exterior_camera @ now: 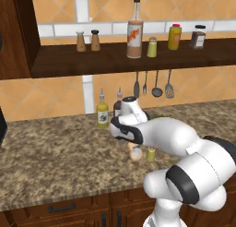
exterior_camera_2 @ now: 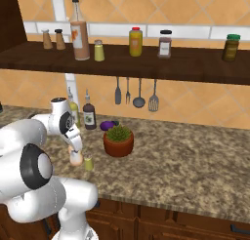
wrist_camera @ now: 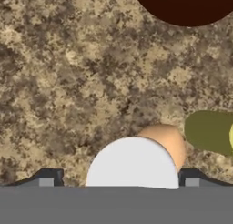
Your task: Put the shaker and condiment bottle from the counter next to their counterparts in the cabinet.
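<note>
Bottle: the condiment bottle (wrist_camera: 152, 155) stands on the desk (exterior_camera: 55, 152), right under the gripper (wrist_camera: 119, 182).
Shaker: the shaker (exterior_camera_2: 88, 163) stands just beside the bottle, at 3 o'clock of it in the right base view.
Fingers: one tip on each side of the bottle's cap; I cannot tell if they squeeze it.
Done: nothing, I think. Both things are not yet in the cabinet (exterior_camera: 115, 60).
Left: lift each one up next to the counterparts (exterior_camera: 135, 34).
Hidden: the gripper covers only the top of the bottle.
</note>
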